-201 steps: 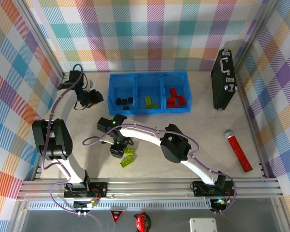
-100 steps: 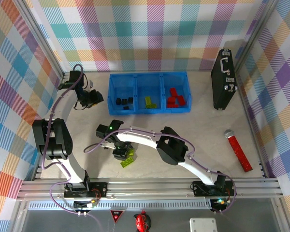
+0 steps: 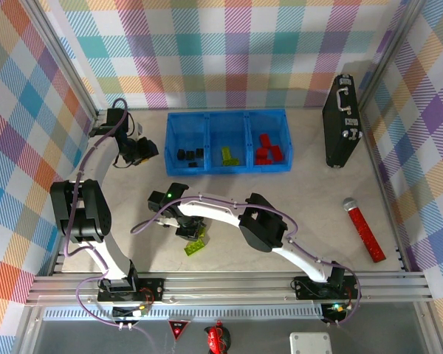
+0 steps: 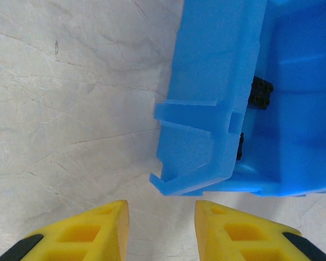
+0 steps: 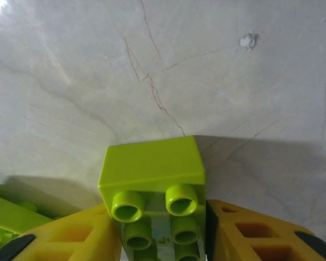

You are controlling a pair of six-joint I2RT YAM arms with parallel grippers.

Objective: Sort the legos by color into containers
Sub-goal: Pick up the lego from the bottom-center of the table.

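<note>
**Table stock: bricks, tray, two grippers**

Right gripper [image 5: 163,239]: I see its yellow fingers [image 5: 255,239] pressed against both sides of a green brick [image 5: 152,168], studs facing the camera, over the front-left of the table [image 5: 217,65]. It is not lifted. A second green brick [image 5: 2,225] lies just beside it.

Left gripper [image 4: 162,228]: jaws a little apart, pinching nothing, just outside the tray [image 4: 206,65] corner.

Tray, left to right: black cubes [image 3: 190,154]; two green pieces [image 3: 228,155]; red bricks [image 3: 266,150].

Black case [image 3: 341,118] at far right; red stick [image 3: 364,230] nearer me.
</note>
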